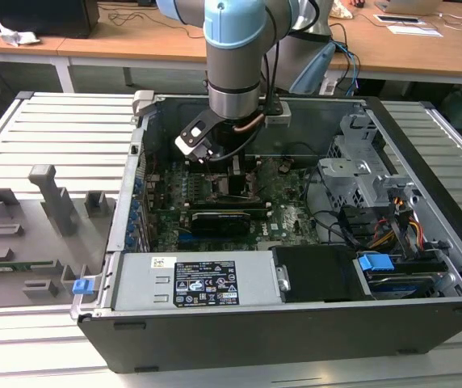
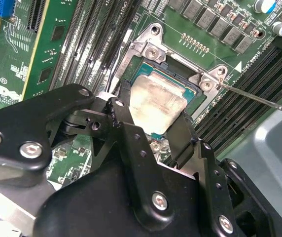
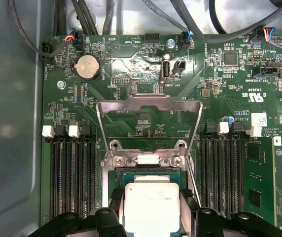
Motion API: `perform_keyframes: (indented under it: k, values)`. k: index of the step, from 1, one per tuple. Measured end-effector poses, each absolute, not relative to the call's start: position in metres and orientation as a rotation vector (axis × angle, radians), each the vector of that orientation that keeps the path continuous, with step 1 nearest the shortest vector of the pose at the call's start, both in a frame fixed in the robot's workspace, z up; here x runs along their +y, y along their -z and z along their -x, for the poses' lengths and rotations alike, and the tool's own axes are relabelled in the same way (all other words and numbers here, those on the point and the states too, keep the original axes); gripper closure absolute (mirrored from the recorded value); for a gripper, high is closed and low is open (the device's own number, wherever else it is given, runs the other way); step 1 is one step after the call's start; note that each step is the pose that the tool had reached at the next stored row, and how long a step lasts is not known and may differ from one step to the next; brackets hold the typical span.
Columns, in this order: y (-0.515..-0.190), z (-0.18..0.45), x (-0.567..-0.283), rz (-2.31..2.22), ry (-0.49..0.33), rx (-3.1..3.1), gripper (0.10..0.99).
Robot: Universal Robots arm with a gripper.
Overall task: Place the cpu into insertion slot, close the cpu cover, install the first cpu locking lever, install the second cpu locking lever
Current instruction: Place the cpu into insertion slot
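Note:
In both wrist views the cpu [image 3: 151, 205] [image 2: 157, 101], a small square chip with a silver-grey top, sits between the two black fingers [image 3: 115, 210] [image 2: 123, 111] of my gripper [image 3: 151, 197] [image 2: 156, 117], which is shut on it. The chip hangs level directly over the insertion slot [image 3: 131, 174] [image 2: 176, 65]; whether it touches the slot cannot be told. The cpu cover [image 3: 149, 102] stands swung open beyond the slot. A thin wire locking lever [image 2: 259, 99] [image 3: 193, 177] lies unlatched beside the slot. In the exterior view the gripper [image 1: 231, 174] reaches down into the open computer case.
Rows of long black memory slots [image 3: 72, 173] [image 3: 222, 173] flank the socket. A black expansion card [image 1: 219, 218], the power supply [image 1: 191, 279], a metal drive cage [image 1: 364, 174] and loose cables [image 1: 401, 226] crowd the case. A grey fixture tray [image 1: 29, 234] lies at the exterior view's left.

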State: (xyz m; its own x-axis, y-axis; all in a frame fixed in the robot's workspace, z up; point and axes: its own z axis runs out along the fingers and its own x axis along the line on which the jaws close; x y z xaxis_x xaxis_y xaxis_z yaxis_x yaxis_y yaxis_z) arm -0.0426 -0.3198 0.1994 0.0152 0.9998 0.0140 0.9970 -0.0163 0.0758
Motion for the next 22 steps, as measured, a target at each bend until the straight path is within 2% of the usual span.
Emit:
perform_keyframes:
  k: [3,4,6,7,22]
  values:
    - [-0.1992,0.0425,-0.3197,-2.206,-0.099,2.172,0.549]
    - [-0.199,0.0425,-0.3197,-2.207,-0.1,2.172,0.478]
    - [-0.1991,0.0425,-0.3197,-2.206,-0.099,2.172,0.478]
    - [-0.1992,0.0426,-0.3198,-2.206,-0.098,2.172,0.416]
    - [-0.1987,0.0399,-0.3151,-2.204,-0.099,2.174,0.416]
